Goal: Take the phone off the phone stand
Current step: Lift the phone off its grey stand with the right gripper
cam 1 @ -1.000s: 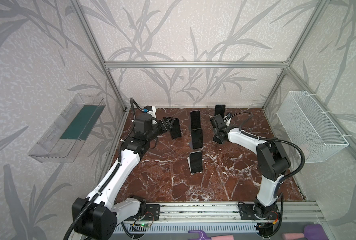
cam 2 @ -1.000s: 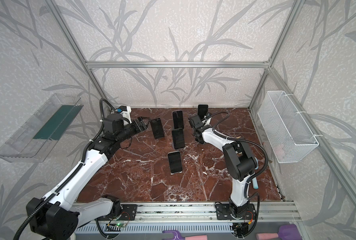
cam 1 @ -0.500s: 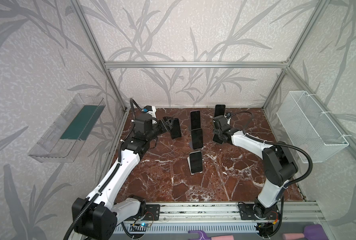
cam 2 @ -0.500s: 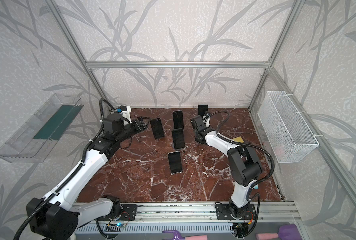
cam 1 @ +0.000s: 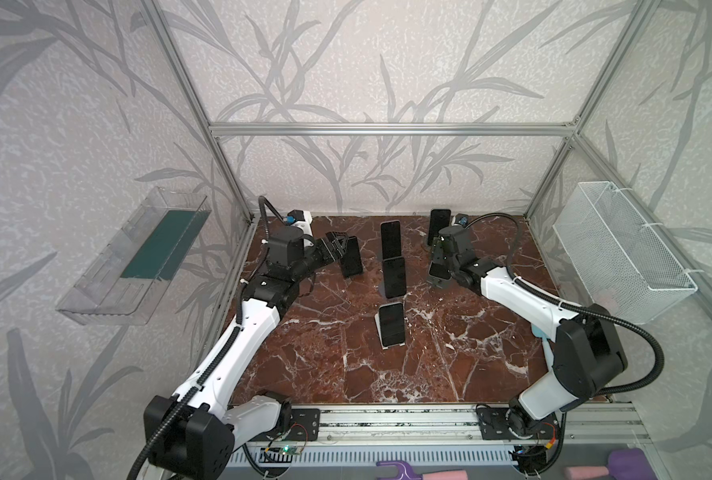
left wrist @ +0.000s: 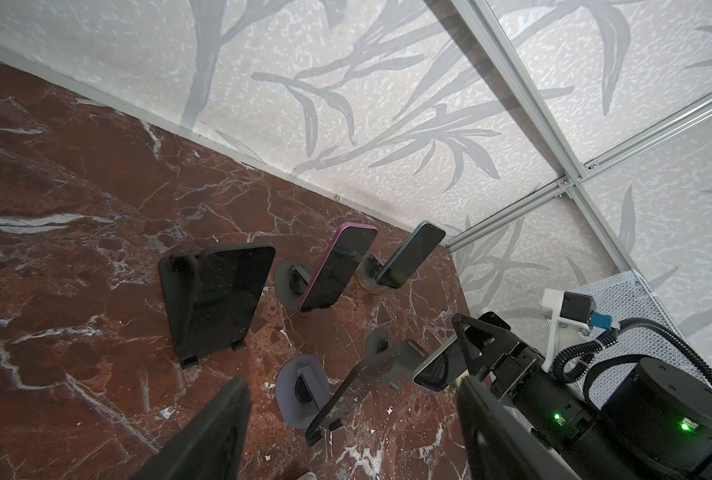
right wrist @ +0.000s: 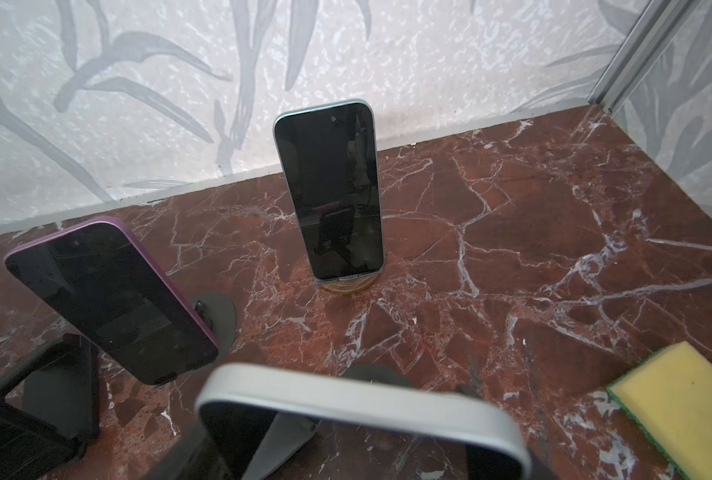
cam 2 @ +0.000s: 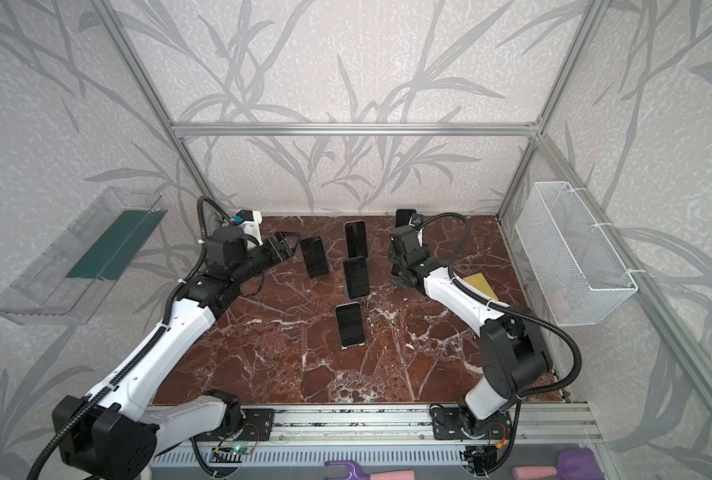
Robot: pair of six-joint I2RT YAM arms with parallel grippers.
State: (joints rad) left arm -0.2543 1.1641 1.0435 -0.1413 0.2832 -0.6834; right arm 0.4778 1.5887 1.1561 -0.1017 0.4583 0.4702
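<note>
In a top view, your wire basket (cam 1: 620, 257) is holding something pale; the clear tray (cam 1: 96, 291), a green sheet (cam 1: 163, 245). Your right arm (cam 1: 512, 291) is reaching to the far bench (cam 1: 470, 365). In the left wrist view, the right fingers (left wrist: 468, 345) are clamping the phone (left wrist: 439, 368) beside its stand (left wrist: 400, 361); your left fingers (left wrist: 217, 432) are gaping wide, empty.

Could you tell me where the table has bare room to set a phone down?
Bare: the front of the table, between the nearest phone and the rail. Crowded: the back, among stands, left gripper and right gripper.
</note>
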